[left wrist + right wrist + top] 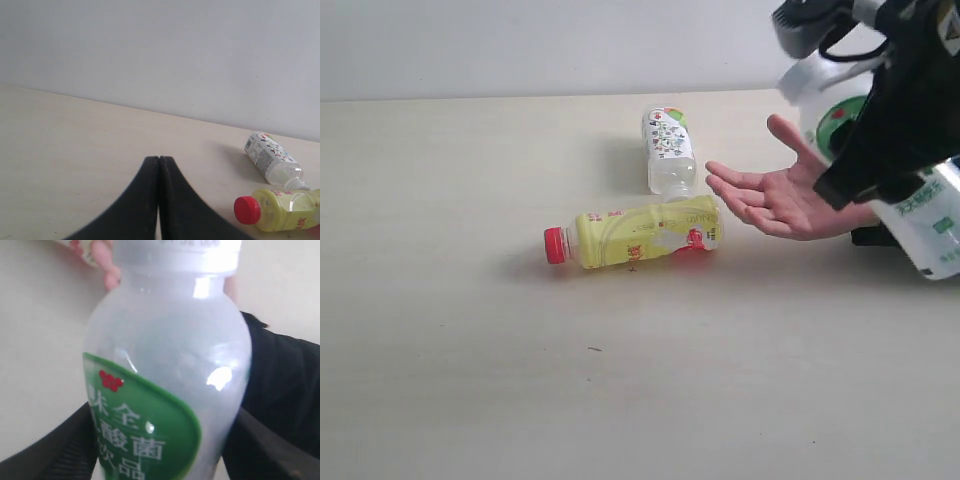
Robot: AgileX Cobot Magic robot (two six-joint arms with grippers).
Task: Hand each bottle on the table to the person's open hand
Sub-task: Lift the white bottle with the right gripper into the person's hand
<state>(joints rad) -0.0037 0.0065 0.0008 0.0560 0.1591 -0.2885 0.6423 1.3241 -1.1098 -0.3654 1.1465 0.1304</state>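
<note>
My right gripper (885,140) is shut on the white bottle with the green label (817,95), holding it slanted in the air just right of the person's open hand (780,200). In the right wrist view this bottle (170,365) fills the frame between the black fingers (60,450). The yellow bottle with a red cap (640,235) (287,210) lies on its side on the table (470,300). Behind it lies the short patterned bottle (668,150) (270,157). My left gripper (159,162) is shut and empty, well above the table left of them. The clear red-labelled bottle is out of view.
The person's palm faces up just right of the yellow bottle's base, with a dark sleeve (875,235) behind it. A pale wall (520,45) runs along the table's far edge.
</note>
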